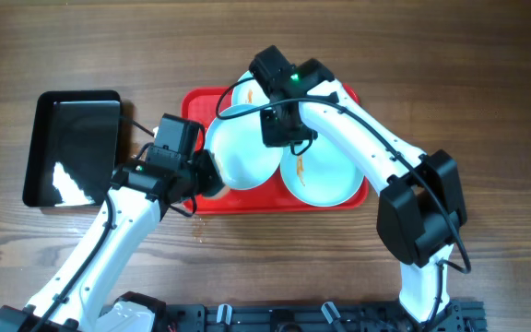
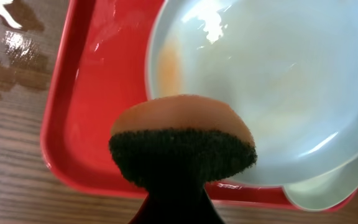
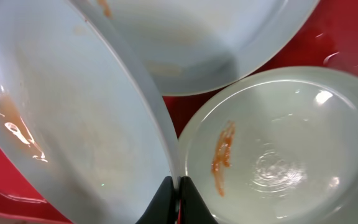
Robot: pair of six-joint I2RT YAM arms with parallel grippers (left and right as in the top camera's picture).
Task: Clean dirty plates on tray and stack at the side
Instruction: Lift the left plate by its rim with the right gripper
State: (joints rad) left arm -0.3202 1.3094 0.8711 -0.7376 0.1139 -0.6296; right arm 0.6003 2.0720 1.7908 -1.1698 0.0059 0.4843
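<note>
Two hands engaged, three plates on the tray, none stacked yet.

Nearest me, my left hand [image 1: 203,175] is clamped on a sponge [image 2: 182,140], soft orange face towards the work, at the near-left part of the red tray [image 1: 198,101]. I cannot tell whether the sponge touches the plate or sits just short of it.

Next, my right hand [image 3: 179,194] is pinched together on the rim of the tilted plate [image 1: 242,148], over the tray's left half. An orange smear [image 3: 14,124] shows inside it.

The second plate [image 3: 278,149] lies flat at the tray's near-right corner and is streaked. The third plate [image 3: 191,37] sits by the far edge, also marked.

Recommendation: brace the rim firmly and press the sponge squarely on the smear. Use short strokes away from the pinch, so the plate does not twist free.

A black tray [image 1: 72,138] rests on the desk [image 1: 431,55] to the left.
</note>
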